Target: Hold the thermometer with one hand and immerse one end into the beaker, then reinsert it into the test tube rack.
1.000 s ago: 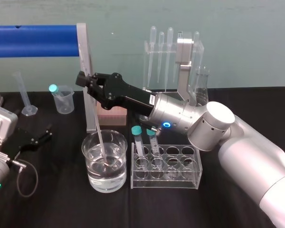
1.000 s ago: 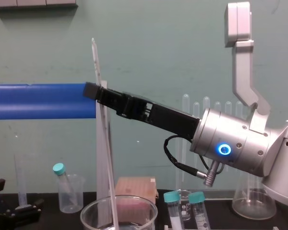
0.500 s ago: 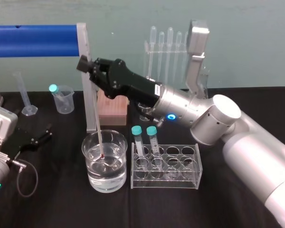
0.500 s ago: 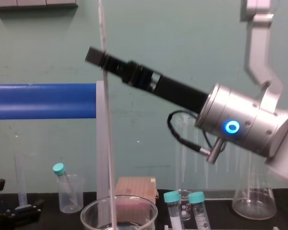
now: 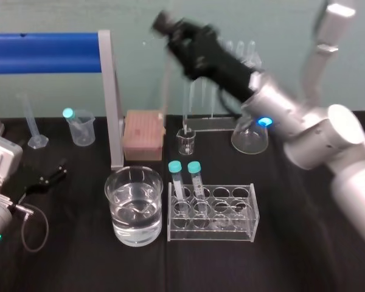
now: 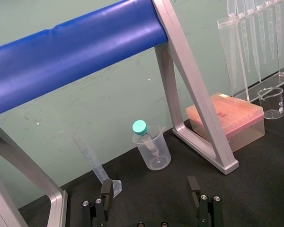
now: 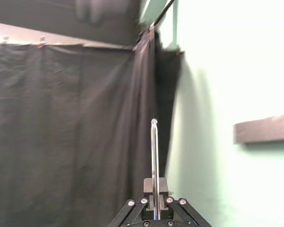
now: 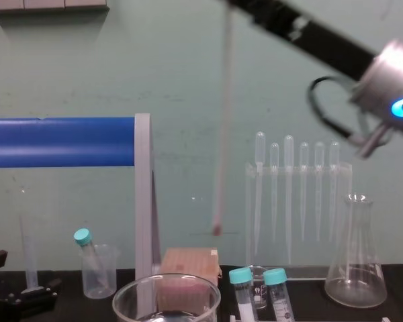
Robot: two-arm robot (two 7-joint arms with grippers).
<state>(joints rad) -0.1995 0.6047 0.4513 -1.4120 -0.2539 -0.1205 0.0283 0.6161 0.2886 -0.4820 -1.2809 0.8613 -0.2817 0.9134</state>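
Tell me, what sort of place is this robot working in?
Probably a chemistry lab bench: a water-filled beaker, a test tube rack, pipettes and a conical flask stand on black cloth. The right gripper holds a thermometer above them; the left gripper hovers above the cloth.

The thermometer (image 8: pixel 221 134) is blurred, and the beaker's (image 8: pixel 131 295) base is cut off.

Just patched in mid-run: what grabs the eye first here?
The right tool, held high, is shut on the thermometer, which hangs nearly upright with its reddish tip in mid-air, above the rim of the water-filled beaker. The test tube rack stands just right of it; the left tool is held open above the table, far left.
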